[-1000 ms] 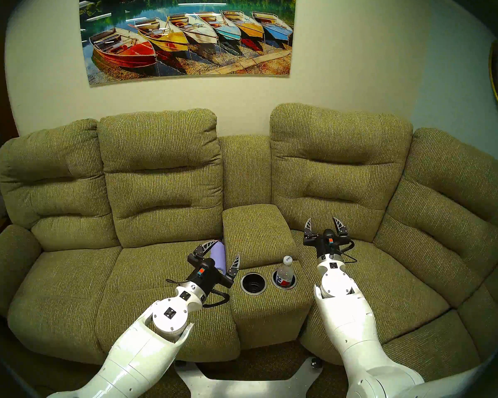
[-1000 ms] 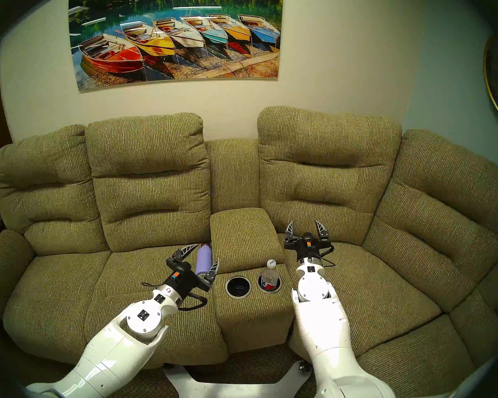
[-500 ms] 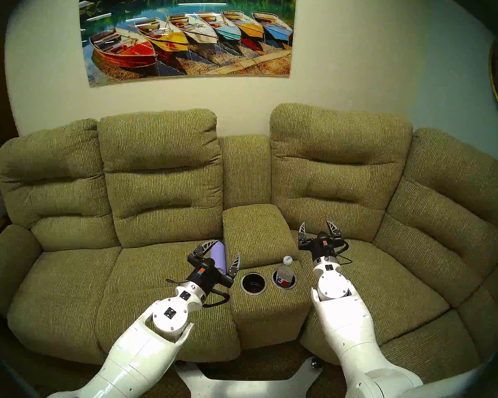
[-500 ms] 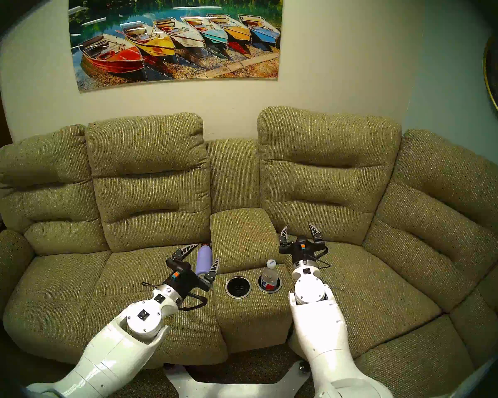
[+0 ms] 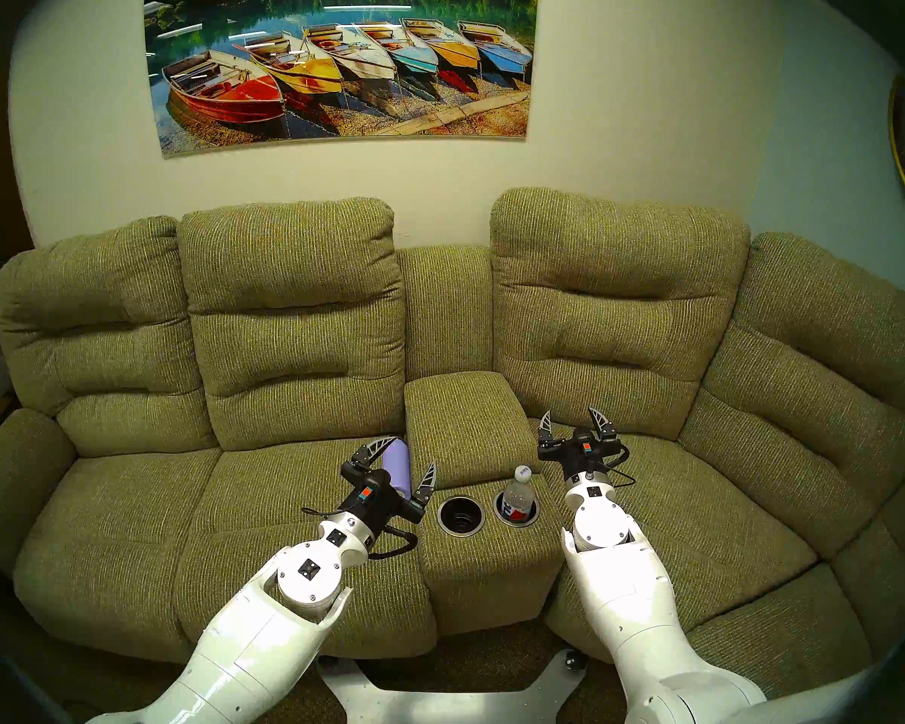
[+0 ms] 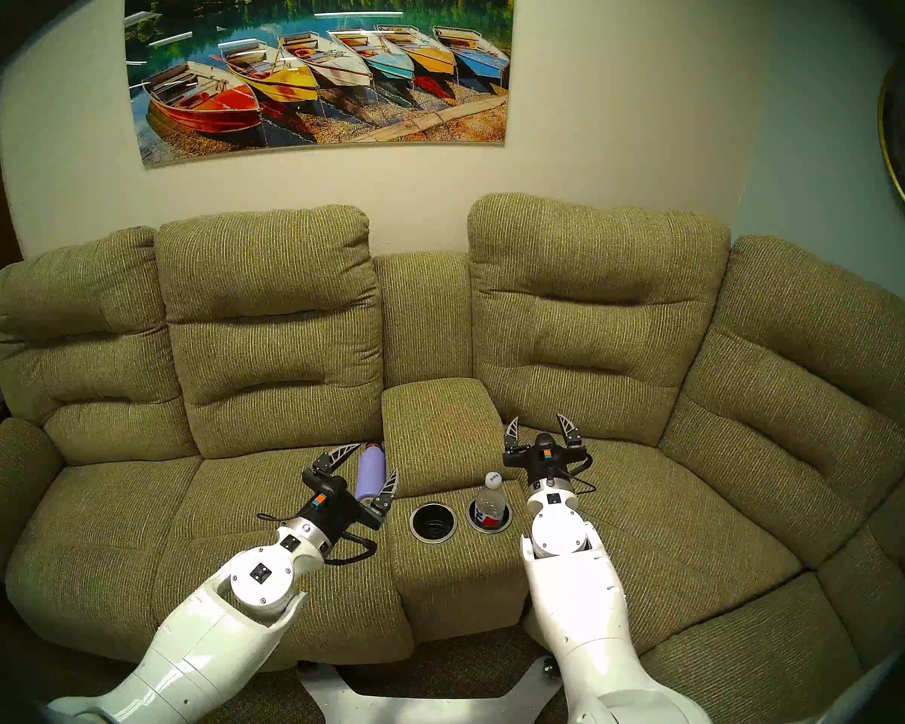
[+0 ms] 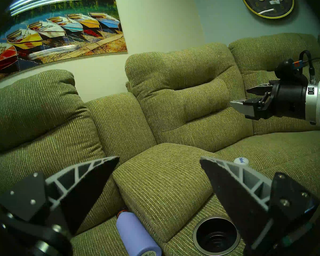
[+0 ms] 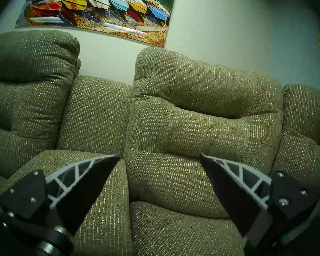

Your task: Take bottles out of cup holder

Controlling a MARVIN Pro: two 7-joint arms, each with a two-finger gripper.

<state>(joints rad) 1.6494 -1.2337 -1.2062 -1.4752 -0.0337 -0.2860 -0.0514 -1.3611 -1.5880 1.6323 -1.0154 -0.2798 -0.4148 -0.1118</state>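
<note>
Your right claw (image 5: 576,423) is spread wide and empty, up and right of the clear bottle (image 5: 519,493) standing in the right well (image 5: 516,510). Bring it back over the white cap, straddle the neck, close, then lift straight up. The left claw (image 5: 407,456), wide too, hovers over the lavender flask (image 5: 396,464), which lies on the seat cushion (image 5: 283,498).

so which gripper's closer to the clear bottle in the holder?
Right. Right gripper hangs open just behind-right of the clear bottle; left gripper is open across the console, over the lavender flask.
</note>
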